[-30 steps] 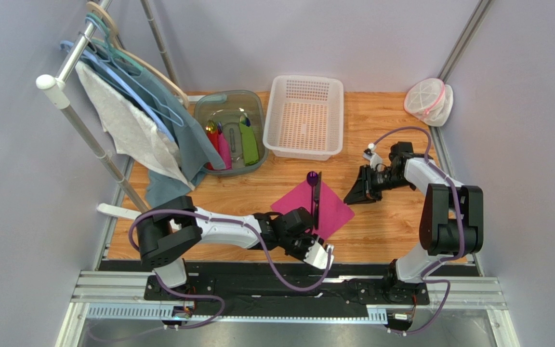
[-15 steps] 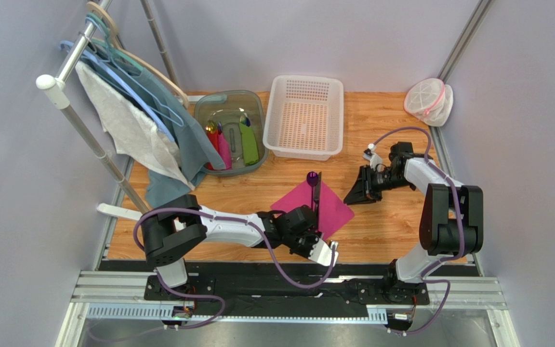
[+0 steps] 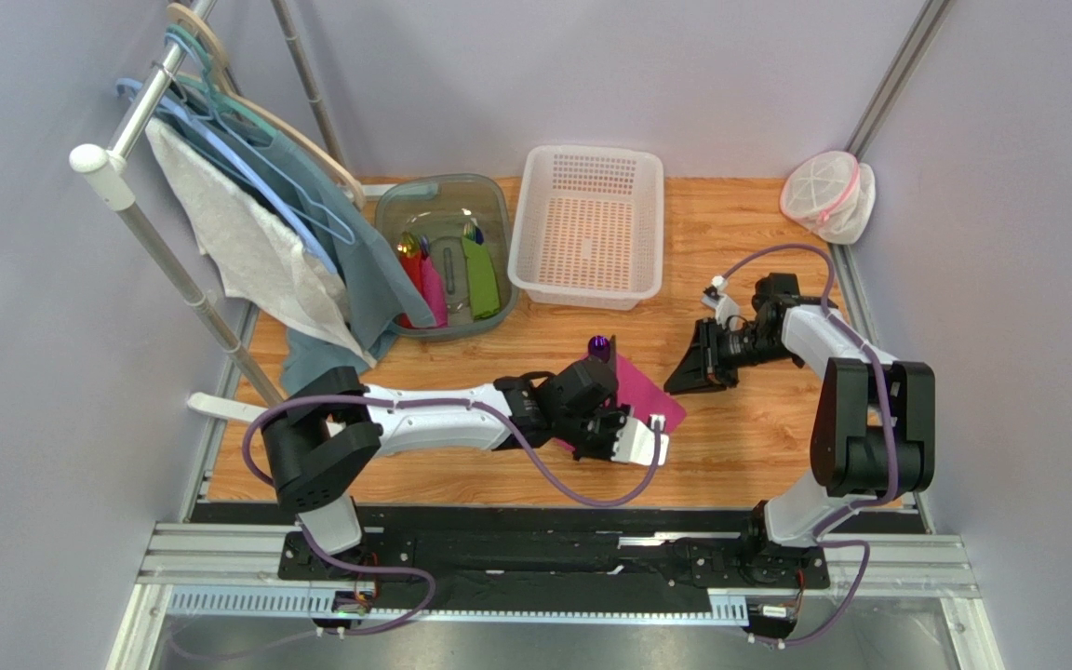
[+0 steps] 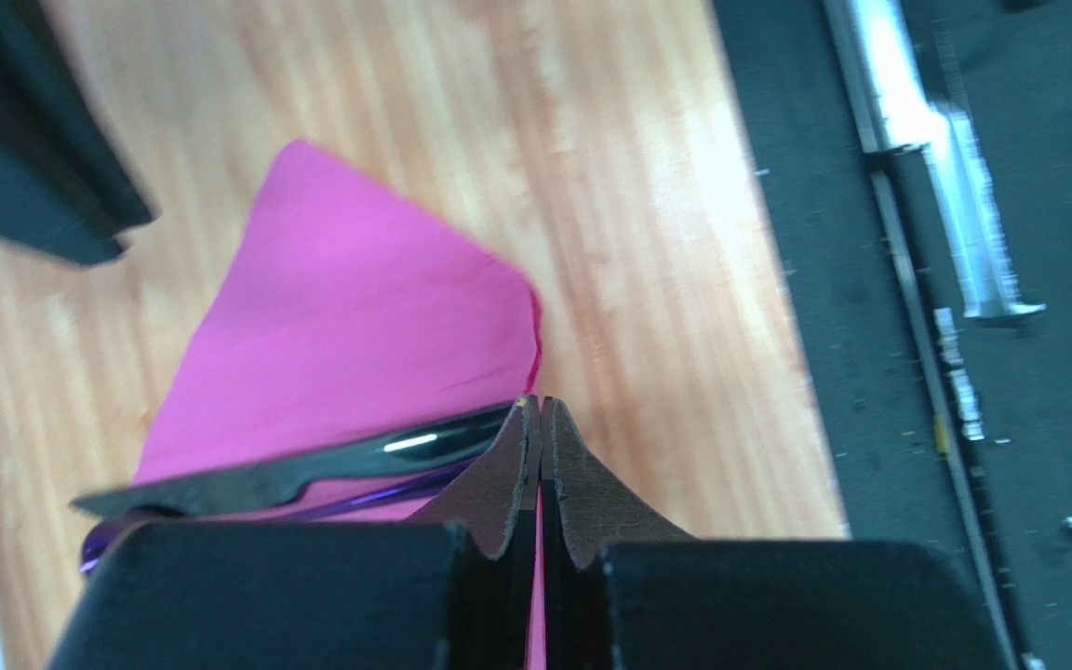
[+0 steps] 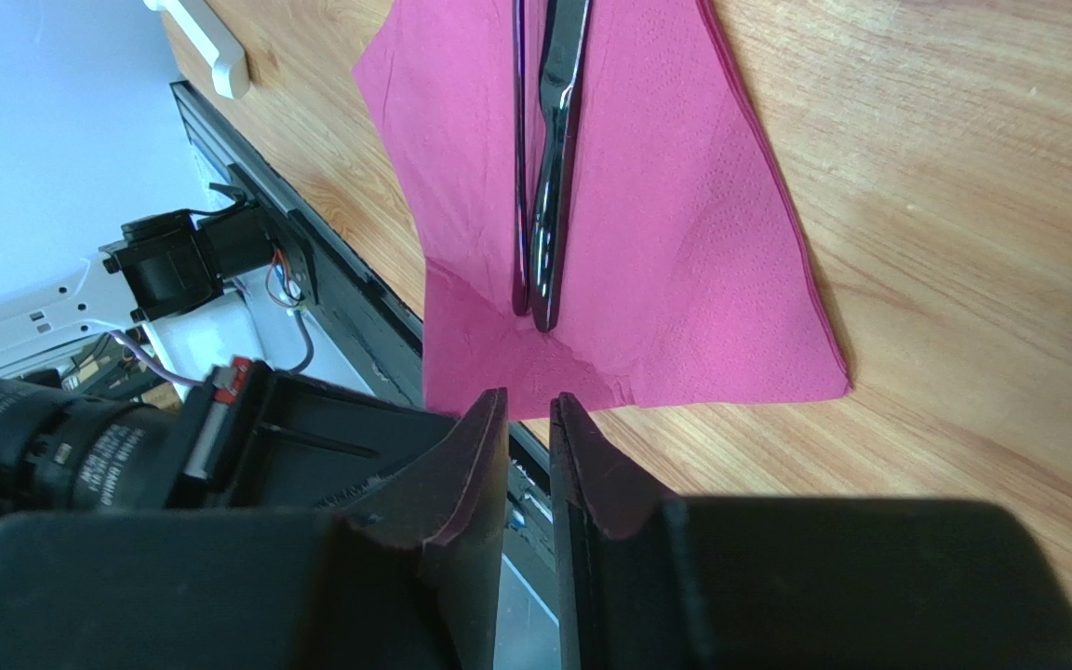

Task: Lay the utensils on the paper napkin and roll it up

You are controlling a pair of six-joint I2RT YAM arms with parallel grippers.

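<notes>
On the table the left arm has swung forward from the 6 o'clock side of the napkin and now lies across its near half. Seen from above, only the 3 o'clock part of the pink sheet shows. A second ago the left gripper stood half open at the near corner. It has since snapped fully shut on that corner and is carrying it over the knife and the spoon, which lie side by side along the middle of the sheet. I judge that placing is done and the roll has just begun.

The right gripper has not moved. It waits just off the napkin's 3 o'clock corner with a narrow gap between its jaws, holding nothing.

The overhead view hides the pinch under the wrist. The left wrist camera shows it plainly, with pink paper caught between the closed tips and the knife just beyond them at 10 o'clock. The right wrist camera shows the near corner lifting in a fold at the utensils' ends, and that both pieces are still on the sheet
</notes>
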